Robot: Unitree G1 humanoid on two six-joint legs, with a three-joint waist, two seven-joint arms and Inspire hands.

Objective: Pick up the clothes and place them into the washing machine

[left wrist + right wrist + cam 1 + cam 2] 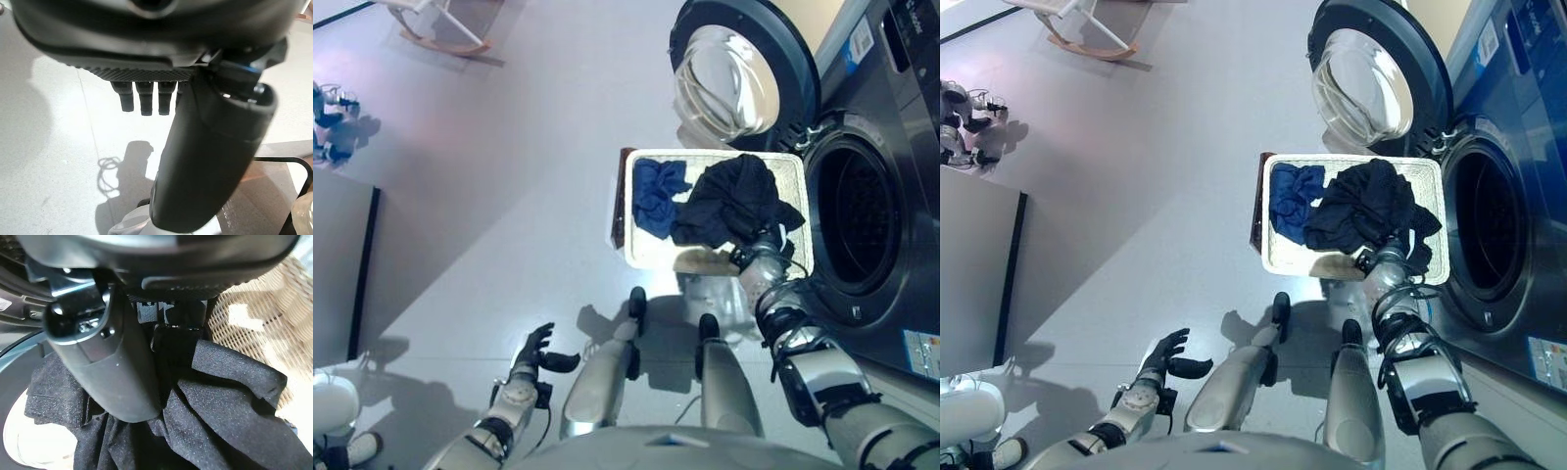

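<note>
A white mesh laundry basket [646,253] stands on the floor before the washing machine's open drum [862,220]. In it lie a blue garment [656,194] on the left and a bunched black garment [734,201] on the right. My right hand [759,257] reaches into the basket's near right corner. In the right wrist view its thumb [112,367] and curled fingers pinch the black garment [230,421] over the basket [254,328]. My left hand [533,352] hangs open over the floor at lower left, holding nothing, with its fingers [142,100] relaxed.
The machine's round glass door [739,69] is swung open behind the basket. A rocking chair [440,29] stands at the far top left. A grey panel [337,264] sits along the left edge, with a white object [333,401] below it.
</note>
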